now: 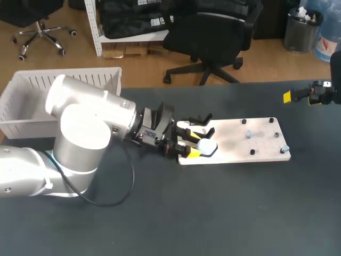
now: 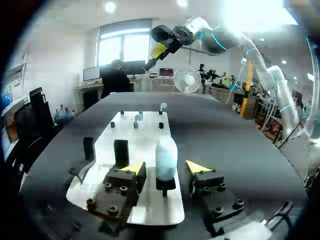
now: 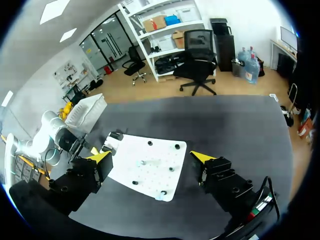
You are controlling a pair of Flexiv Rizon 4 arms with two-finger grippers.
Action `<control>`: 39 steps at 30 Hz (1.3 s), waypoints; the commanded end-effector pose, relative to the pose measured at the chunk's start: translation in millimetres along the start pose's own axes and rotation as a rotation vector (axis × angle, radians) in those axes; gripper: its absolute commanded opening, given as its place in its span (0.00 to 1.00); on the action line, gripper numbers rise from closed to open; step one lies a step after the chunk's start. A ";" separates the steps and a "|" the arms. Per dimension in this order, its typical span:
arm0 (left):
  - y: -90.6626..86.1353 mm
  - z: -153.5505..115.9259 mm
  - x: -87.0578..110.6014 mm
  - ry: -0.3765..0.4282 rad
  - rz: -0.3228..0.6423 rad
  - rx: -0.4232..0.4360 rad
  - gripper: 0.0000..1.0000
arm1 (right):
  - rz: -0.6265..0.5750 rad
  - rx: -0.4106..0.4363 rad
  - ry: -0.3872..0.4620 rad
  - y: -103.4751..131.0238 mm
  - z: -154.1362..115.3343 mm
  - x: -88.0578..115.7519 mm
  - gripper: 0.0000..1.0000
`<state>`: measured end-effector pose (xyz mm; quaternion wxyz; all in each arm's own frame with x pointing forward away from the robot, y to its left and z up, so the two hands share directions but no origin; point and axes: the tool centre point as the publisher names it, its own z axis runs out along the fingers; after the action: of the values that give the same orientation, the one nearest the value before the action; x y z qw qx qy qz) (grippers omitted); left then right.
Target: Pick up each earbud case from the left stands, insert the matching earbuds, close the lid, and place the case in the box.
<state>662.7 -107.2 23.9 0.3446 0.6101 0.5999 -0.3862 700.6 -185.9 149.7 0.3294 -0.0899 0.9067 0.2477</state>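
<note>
A white earbud case (image 1: 206, 144) stands upright on a black stand at the left end of the white board (image 1: 256, 140). My left gripper (image 1: 187, 145) straddles it. In the left wrist view the case (image 2: 166, 159) sits between the yellow-tipped fingers (image 2: 133, 168) with a gap on each side, so the gripper (image 2: 165, 167) is open. Small pale earbuds (image 1: 248, 134) lie on pegs further along the board. My right gripper (image 1: 298, 96) hovers open, high above the table's far right, and looks down on the board (image 3: 150, 165) between its fingers (image 3: 100, 156).
A white slatted box (image 1: 32, 90) stands at the back left of the dark table. An empty black stand (image 1: 201, 119) sits just behind the case. Black pegs (image 1: 252, 152) dot the board.
</note>
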 end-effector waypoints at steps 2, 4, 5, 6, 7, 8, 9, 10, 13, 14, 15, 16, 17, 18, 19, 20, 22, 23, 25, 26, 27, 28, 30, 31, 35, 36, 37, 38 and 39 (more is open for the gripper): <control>1.5 5.0 1.5 -0.006 0.000 0.007 0.49 | -0.001 -0.002 0.001 -0.8 -0.1 -0.4 1.00; 1.1 6.1 1.3 -0.008 -0.003 0.009 0.49 | -0.001 -0.002 0.001 -0.8 -0.1 -0.4 1.00; 0.8 6.7 1.3 -0.009 -0.004 0.010 0.49 | -0.001 -0.002 0.001 -0.8 -0.1 -0.4 1.00; 0.6 7.1 1.3 -0.010 -0.005 0.011 0.48 | -0.001 -0.002 0.001 -0.8 -0.1 -0.4 1.00; 0.5 7.5 1.3 -0.012 -0.008 0.012 0.47 | -0.001 -0.002 0.001 -0.8 -0.1 -0.4 1.00; 0.6 8.3 1.3 -0.012 -0.011 0.013 0.47 | -0.001 -0.002 0.001 -0.8 -0.1 -0.4 1.00; 0.6 9.0 1.5 -0.012 -0.012 0.013 0.47 | -0.001 -0.002 0.001 -0.8 -0.1 -0.4 1.00; 0.6 9.6 1.7 -0.012 -0.013 0.012 0.47 | -0.001 -0.002 0.001 -0.8 -0.1 -0.4 1.00; 1.0 10.7 2.2 -0.014 -0.022 0.010 0.47 | -0.001 -0.002 0.001 -0.8 -0.1 -0.4 1.00; 1.1 10.8 2.2 -0.015 -0.023 0.010 0.47 | -0.001 -0.002 0.001 -0.8 -0.1 -0.4 1.00; 1.1 11.1 2.0 -0.016 -0.024 0.009 0.47 | -0.001 -0.002 0.001 -0.8 -0.1 -0.4 1.00; 1.0 11.5 1.5 -0.018 -0.025 0.008 0.47 | -0.001 -0.002 0.001 -0.8 -0.1 -0.4 1.00; 0.8 11.7 1.0 -0.021 -0.026 0.007 0.47 | -0.001 -0.002 0.001 -0.8 -0.1 -0.4 1.00; 0.5 11.9 0.2 -0.024 -0.027 0.007 0.46 | -0.001 -0.002 0.001 -0.8 -0.1 -0.4 1.00; 0.2 12.0 -0.3 -0.025 -0.028 0.007 0.47 | -0.001 -0.002 0.001 -0.8 -0.1 -0.4 1.00; 0.0 12.3 -0.7 -0.028 -0.028 0.007 0.46 | -0.001 -0.002 0.001 -0.8 -0.1 -0.4 1.00; -0.2 12.7 -1.1 -0.030 -0.029 0.006 0.46 | -0.001 -0.002 0.001 -0.8 -0.1 -0.4 1.00; -0.4 13.0 -1.2 -0.031 -0.029 0.006 0.45 | -0.001 -0.002 0.001 -0.8 -0.1 -0.4 1.00; -1.1 13.8 -1.0 -0.032 -0.028 0.007 0.45 | -0.001 -0.002 0.001 -0.8 -0.1 -0.4 1.00; -1.4 14.1 -0.8 -0.032 -0.027 0.008 0.44 | -0.001 -0.002 0.001 -0.8 -0.1 -0.4 1.00; -1.8 14.4 -0.6 -0.032 -0.026 0.008 0.44 | -0.001 -0.002 0.001 -0.8 -0.1 -0.4 1.00; -2.1 15.1 -0.2 -0.032 -0.026 0.008 0.44 | -0.001 -0.002 0.001 -0.8 -0.1 -0.4 1.00; -2.0 16.1 0.2 -0.031 -0.027 0.008 0.44 | -0.001 -0.002 0.001 -0.8 -0.1 -0.4 1.00; -2.0 16.2 0.2 -0.031 -0.027 0.008 0.44 | -0.001 -0.002 0.001 -0.8 -0.1 -0.4 1.00; -1.9 16.3 0.1 -0.035 -0.029 0.005 0.42 | -0.001 -0.002 0.001 -0.8 -0.1 -0.4 1.00; -1.9 16.3 0.0 -0.035 -0.029 0.005 0.42 | -0.001 -0.002 0.001 -0.8 -0.1 -0.4 1.00; -1.8 16.3 -0.1 -0.036 -0.029 0.005 0.41 | -0.001 -0.002 0.001 -0.8 -0.1 -0.4 1.00; -1.7 16.3 -0.2 -0.037 -0.029 0.004 0.40 | -0.001 -0.002 0.001 -0.8 -0.1 -0.4 1.00; -1.6 16.2 -0.4 -0.037 -0.029 0.004 0.40 | -0.001 -0.002 0.001 -0.8 -0.1 -0.4 1.00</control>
<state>660.8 -121.3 18.9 0.3441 0.5959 0.6030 -0.4036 700.6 -185.9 149.7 0.3294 -0.0899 0.9067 0.2477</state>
